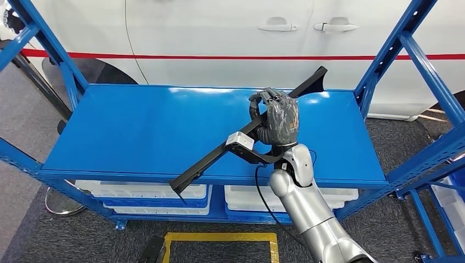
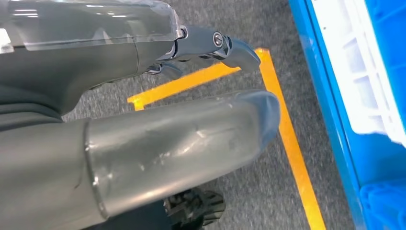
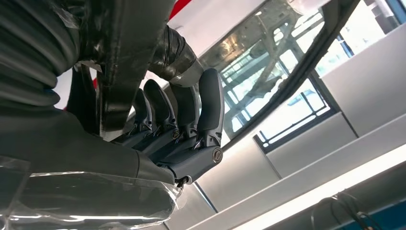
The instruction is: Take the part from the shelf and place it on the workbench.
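The right hand point(image 1: 281, 118) reaches in over the blue shelf point(image 1: 137, 131) from about 5 o'clock and grips the part point(image 1: 219, 156), a long black bar. The bar runs on a diagonal from 7 o'clock, where its lower end juts past the shelf's front edge, up to 1 o'clock, where its forked end shows against the white car point(image 1: 219, 38) behind. The fingers point(image 3: 210, 103) are curled around the bar roughly mid-length, so the part passes through the closed hand, with more of its length on the 7 o'clock side. A small white camera is mounted on the right wrist, just beside the hand at its 8 o'clock.

The left hand point(image 2: 158, 120) hangs over grey carpet point(image 2: 249, 201) crossed by yellow tape point(image 2: 292, 148); it holds nothing, thumb and fingers apart. White bins point(image 1: 148, 192) lie on the lower shelf level.
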Available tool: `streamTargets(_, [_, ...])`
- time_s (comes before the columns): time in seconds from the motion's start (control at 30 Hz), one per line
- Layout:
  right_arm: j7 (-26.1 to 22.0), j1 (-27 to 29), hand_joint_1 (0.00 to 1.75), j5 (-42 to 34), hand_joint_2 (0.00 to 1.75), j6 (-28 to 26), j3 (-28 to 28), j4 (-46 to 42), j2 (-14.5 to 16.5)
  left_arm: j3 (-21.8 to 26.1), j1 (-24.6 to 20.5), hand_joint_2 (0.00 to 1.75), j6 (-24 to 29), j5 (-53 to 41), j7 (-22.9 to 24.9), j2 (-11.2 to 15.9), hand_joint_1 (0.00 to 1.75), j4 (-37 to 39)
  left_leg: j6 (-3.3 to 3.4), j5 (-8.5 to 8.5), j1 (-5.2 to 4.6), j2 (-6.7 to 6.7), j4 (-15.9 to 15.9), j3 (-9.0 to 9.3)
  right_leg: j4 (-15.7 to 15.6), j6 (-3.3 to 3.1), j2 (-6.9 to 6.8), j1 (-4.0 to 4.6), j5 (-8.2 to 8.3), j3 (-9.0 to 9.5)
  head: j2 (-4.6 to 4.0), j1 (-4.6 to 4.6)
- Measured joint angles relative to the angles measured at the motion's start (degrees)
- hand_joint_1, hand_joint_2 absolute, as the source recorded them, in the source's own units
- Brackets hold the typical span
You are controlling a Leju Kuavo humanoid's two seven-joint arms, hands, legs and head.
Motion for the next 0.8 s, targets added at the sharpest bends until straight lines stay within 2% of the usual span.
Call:
streamTargets(0.03, [0.02, 0.41, 1.75, 0.00, 1.75, 0.01, 0.25, -0.44, -0.18, 0.01, 0.09, 0.00, 0.11, -0.04, 0.03, 0.00, 0.00, 0.00, -0.02, -0.04, 0.01, -0.02, 0.06, -0.01, 2.20, 0.15, -0.01, -0.15, -0.44, -1.19, 0.00, 0.00])
streamTargets(0.07, [0.04, 0.78, 1.75, 0.00, 1.75, 0.01, 0.50, -0.88, -0.32, 0.01, 0.18, 0.00, 0.26, -0.09, 0.03, -0.02, 0.00, 0.00, -0.08, -0.13, 0.04, -0.04, 0.18, -0.01, 2.65, 0.28, -0.02, -0.29, 0.12, -1.56, 0.00, 0.00])
streamTargets(0.1, [0.07, 1.06, 1.75, -0.01, 1.75, 0.01, 0.74, -1.35, -0.45, 0.02, 0.26, 0.00, 0.48, -0.14, 0.03, -0.06, 0.00, 0.00, -0.20, -0.26, 0.08, -0.07, 0.38, -0.02, 1.23, 0.37, -0.04, -0.43, 1.56, -0.99, 0.00, 0.01])
streamTargets(0.13, [0.08, 1.20, 1.75, -0.02, 1.75, 0.01, 0.99, -1.94, -0.53, 0.02, 0.27, 0.00, 0.75, -0.19, -0.01, -0.11, 0.00, 0.00, -0.41, -0.51, 0.13, -0.09, 0.70, -0.03, -2.40, 0.44, -0.07, -0.58, 3.76, 0.76, 0.00, 0.01])
streamTargets(0.2, [0.09, 1.34, 1.75, -0.14, 1.75, 0.01, 1.47, -3.24, -0.66, 0.01, 0.17, 0.00, 1.74, -0.43, -0.11, -0.20, 0.00, 0.00, -0.99, -1.08, -0.01, -0.15, 1.54, -0.27, -9.09, 0.25, -0.02, -0.64, 6.30, 4.02, 0.00, -0.01])
streamTargets(0.23, [0.14, 1.45, 1.75, -0.20, 1.75, 0.01, 1.73, -3.85, -0.74, 0.00, 0.08, 0.00, 2.38, -0.64, -0.20, -0.22, 0.00, 0.00, -1.28, -1.29, -0.12, -0.17, 1.85, -0.40, -11.02, 0.01, 0.03, -0.59, 6.70, 4.92, 0.00, -0.02])
streamTargets(0.27, [0.20, 1.59, 1.75, -0.26, 1.75, 0.01, 1.94, -4.28, -0.84, -0.02, 0.03, 0.00, 3.06, -0.89, -0.38, -0.26, 0.00, 0.00, -1.52, -1.37, -0.21, -0.19, 1.98, -0.50, -11.37, -0.34, 0.11, -0.45, 6.41, 5.02, 0.00, -0.03])
streamTargets(0.33, [0.36, 1.84, 1.75, -0.34, 1.75, 0.01, 2.26, -5.03, -1.04, -0.15, -0.04, 0.87, 4.27, -1.34, -1.04, -0.32, 0.00, 0.00, -1.93, -1.49, -0.15, -0.19, 2.04, -0.58, -11.53, -1.06, 0.16, -0.38, 6.56, 4.99, 0.00, -0.01])
streamTargets(0.4, [0.40, 1.83, 1.75, -0.46, 1.75, 0.04, 2.53, -5.81, -1.14, -0.32, -0.08, 1.75, 4.28, -1.32, -1.55, -0.40, 0.00, 0.00, -2.41, -3.00, 0.00, -0.14, 4.04, -1.37, -11.79, -1.75, 0.12, -0.50, 6.71, 5.13, 0.00, -0.02])
streamTargets(0.5, [0.20, 1.65, 1.75, -0.89, 1.75, 0.59, 3.35, -7.05, -1.15, -0.32, -0.14, 1.75, 0.96, -0.08, -1.94, -0.47, 0.00, 0.00, -2.98, -7.94, 0.18, -0.10, 13.71, -5.58, -11.88, -2.35, 0.06, -0.39, 6.72, 5.22, 0.00, -0.02])
streamTargets(0.53, [0.14, 1.53, 1.75, -0.99, 1.75, 0.94, 3.71, -7.42, -1.15, -0.29, -0.12, 1.75, -0.16, 0.26, -2.10, -0.45, 0.00, 0.00, -3.04, -8.75, 0.21, -0.10, 16.37, -6.83, -11.85, -2.42, 0.05, -0.29, 6.69, 5.22, 0.00, -0.02])
streamTargets(0.57, [0.13, 1.31, 1.75, -0.99, 1.75, 1.40, 4.12, -7.85, -1.15, -0.28, -0.09, 1.75, -1.06, 0.57, -2.26, -0.43, 0.00, 0.00, -2.99, -8.55, 0.20, -0.10, 17.31, -7.31, -11.81, -2.46, 0.07, -0.18, 6.67, 5.24, 0.00, -0.02])
streamTargets(0.6, [0.16, 0.95, 1.75, -0.98, 1.75, 1.91, 4.58, -8.36, -1.13, -0.25, -0.07, 1.75, -1.88, 0.90, -2.40, -0.41, 0.00, 0.00, -2.81, -7.33, 0.18, -0.10, 16.17, -6.83, -11.78, -2.49, 0.10, -0.08, 6.64, 5.28, 0.00, -0.03])
streamTargets(0.67, [0.32, -0.07, 1.75, -0.93, 1.75, 2.89, 5.61, -9.52, -0.98, -0.10, -0.11, 1.75, -3.15, 1.67, -2.68, -0.34, 0.00, 0.00, -1.99, -3.52, -0.02, -0.09, 9.32, -3.74, -11.77, -2.52, 0.16, 0.12, 6.58, 5.45, 0.00, -0.03])
streamTargets(0.7, [0.41, -0.65, 1.75, -0.97, 1.75, 3.32, 6.19, -10.13, -0.85, 0.03, -0.15, 1.75, -3.66, 2.02, -2.88, -0.28, 0.00, 0.00, -1.52, -2.15, -0.18, -0.08, 5.89, -2.12, -11.77, -2.45, 0.17, 0.27, 6.57, 5.48, 0.00, -0.02])
streamTargets(0.73, [0.48, -1.15, 1.75, -1.14, 1.75, 3.72, 6.81, -10.70, -0.69, 0.16, -0.20, 1.75, -4.09, 2.30, -3.10, -0.22, 0.00, 0.00, -1.15, -1.47, -0.38, -0.08, 3.50, -1.02, -11.80, -2.30, 0.15, 0.30, 6.59, 5.44, 0.00, -0.02])
streamTargets(0.8, [0.57, -1.75, 1.75, -1.84, 1.75, 4.49, 8.18, -11.72, -0.42, 0.46, -0.16, 1.75, -4.72, 2.73, -3.56, -0.15, 0.00, 0.00, -0.82, -1.41, -0.68, -0.16, 2.00, -0.39, -11.98, -1.82, 0.05, 0.25, 6.76, 5.32, 0.00, -0.02])
